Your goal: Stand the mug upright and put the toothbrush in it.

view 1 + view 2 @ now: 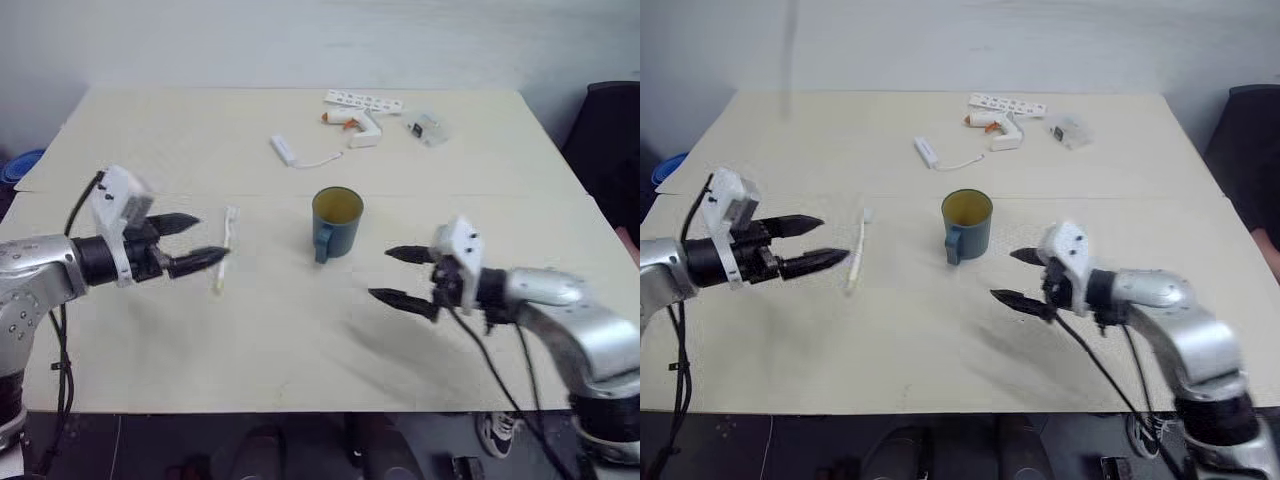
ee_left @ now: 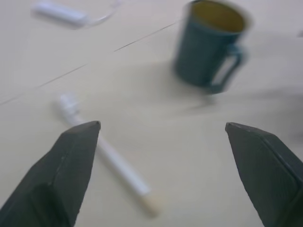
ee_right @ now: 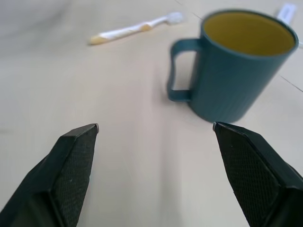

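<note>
White toothbrush [image 1: 224, 250] just beyond open left pincer [image 1: 192, 243]

Pale beige table [image 1: 300, 340], a thin seam running across its width just behind the mug. Mug [image 1: 337, 222] stands upright near centre, yellow inside showing, handle toward the near edge. Toothbrush [image 1: 224, 246] lies flat to the mug's left, well apart, bristle head pointing away. Farther back: short white stick device [image 1: 284, 150] with a thin cord; white-and-orange gun-shaped tool [image 1: 355, 127]; a white strip [image 1: 363, 101], possibly a power strip; small clear-looking box [image 1: 426, 128].
</note>
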Motion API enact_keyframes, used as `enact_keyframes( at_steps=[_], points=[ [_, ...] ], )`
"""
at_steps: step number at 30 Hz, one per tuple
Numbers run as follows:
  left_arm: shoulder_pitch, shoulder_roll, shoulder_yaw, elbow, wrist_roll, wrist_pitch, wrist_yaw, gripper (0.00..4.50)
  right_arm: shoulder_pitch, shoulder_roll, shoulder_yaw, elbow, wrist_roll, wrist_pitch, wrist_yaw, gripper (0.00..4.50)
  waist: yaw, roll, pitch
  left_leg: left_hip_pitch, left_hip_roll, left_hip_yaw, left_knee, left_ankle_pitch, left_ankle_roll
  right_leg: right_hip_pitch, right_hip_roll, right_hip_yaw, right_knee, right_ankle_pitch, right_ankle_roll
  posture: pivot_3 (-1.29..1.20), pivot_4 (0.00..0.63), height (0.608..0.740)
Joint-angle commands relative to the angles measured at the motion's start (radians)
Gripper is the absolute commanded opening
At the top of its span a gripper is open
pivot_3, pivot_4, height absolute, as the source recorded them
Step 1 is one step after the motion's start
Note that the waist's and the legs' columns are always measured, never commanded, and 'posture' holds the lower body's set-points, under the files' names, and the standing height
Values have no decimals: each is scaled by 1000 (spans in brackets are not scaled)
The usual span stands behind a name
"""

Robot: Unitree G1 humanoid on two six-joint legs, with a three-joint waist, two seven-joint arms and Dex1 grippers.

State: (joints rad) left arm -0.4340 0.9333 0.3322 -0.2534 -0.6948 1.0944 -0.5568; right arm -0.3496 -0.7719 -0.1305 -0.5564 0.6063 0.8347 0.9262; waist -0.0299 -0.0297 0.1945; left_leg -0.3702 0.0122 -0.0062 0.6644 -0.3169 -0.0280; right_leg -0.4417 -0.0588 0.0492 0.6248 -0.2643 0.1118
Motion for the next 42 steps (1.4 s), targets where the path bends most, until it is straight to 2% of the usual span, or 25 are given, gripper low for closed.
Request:
enact_keyframes(
  at_steps=[1, 5, 16, 20, 27, 31, 33, 36, 38, 42],
  points=[
    [-125, -63, -35, 80, 53, 172, 172, 4500, -58, -66, -110, -62, 165, 70, 42, 4040, 2, 0, 0, 0, 0, 0, 0, 0, 0, 1, 0, -1, 0, 0, 0, 0, 150, 740],
    [-247, -155, -93, 192, 102, 243, 240, 4500, -87, -112, -120, -65, 201, 56, 50, 4040, 6, -1, -1, 0, -1, 0, 1, 0, 0, 5, -1, -4, -3, 0, 1, 0, 150, 740],
    [-507, -299, -308, 688, 294, 116, 201, 4500, -93, -102, -96, -90, 229, 23, -25, 4040, 5, -2, -1, -1, -1, 0, 1, 0, 0, 3, -3, -6, -3, 0, 1, 0, 150, 740],
    [-551, -321, -357, 786, 343, 71, 151, 3677, -89, -109, -96, -85, 209, -1, -51, 4087, 7, -2, -1, -1, -1, 2, 1, 0, -1, 4, -3, -6, -3, 0, 1, 0, 150, 740],
    [-564, -331, -375, 829, 396, 60, 103, 1453, -70, -121, -102, -81, 185, -33, -71, 4087, 8, -2, -1, -1, -1, 2, 1, 0, -1, 4, -3, -6, -3, 0, 1, 0, 150, 740],
    [-565, -335, -372, 843, 422, 52, 98, 329, -62, -126, -105, -75, 180, -39, -80, 4087, 8, -2, -1, -1, -1, 2, 1, 0, -1, 4, -3, -6, -3, 0, 1, 0, 150, 740],
    [-568, -338, -354, 849, 428, 46, 111, 212, -58, -128, -105, -71, 171, -46, -85, 4087, 7, -2, -1, -1, -1, 2, 1, 0, -1, 4, -3, -6, -2, 0, 1, 0, 150, 740],
    [-578, -359, -254, 824, 407, -24, 158, 212, -52, -115, -124, -58, 186, -23, -128, 4087, 8, -2, -1, -1, -1, 1, 1, 0, -1, 4, -3, -6, -2, 0, 1, 0, 150, 740],
    [-577, -383, -190, 773, 372, -56, 164, 212, -40, -114, -144, -53, 230, 15, -146, 4434, 10, -2, -1, -1, -1, 1, 2, 1, -1, 3, -3, -6, -2, 0, 1, 0, 150, 740],
    [-548, -459, -92, 604, 305, -184, 151, 212, 10, -135, -166, -89, 234, 27, -168, 4491, 28, -2, -1, -3, 0, 0, 1, 0, -1, 3, -4, -6, 0, 1, 1, 0, 150, 740]
  ],
)
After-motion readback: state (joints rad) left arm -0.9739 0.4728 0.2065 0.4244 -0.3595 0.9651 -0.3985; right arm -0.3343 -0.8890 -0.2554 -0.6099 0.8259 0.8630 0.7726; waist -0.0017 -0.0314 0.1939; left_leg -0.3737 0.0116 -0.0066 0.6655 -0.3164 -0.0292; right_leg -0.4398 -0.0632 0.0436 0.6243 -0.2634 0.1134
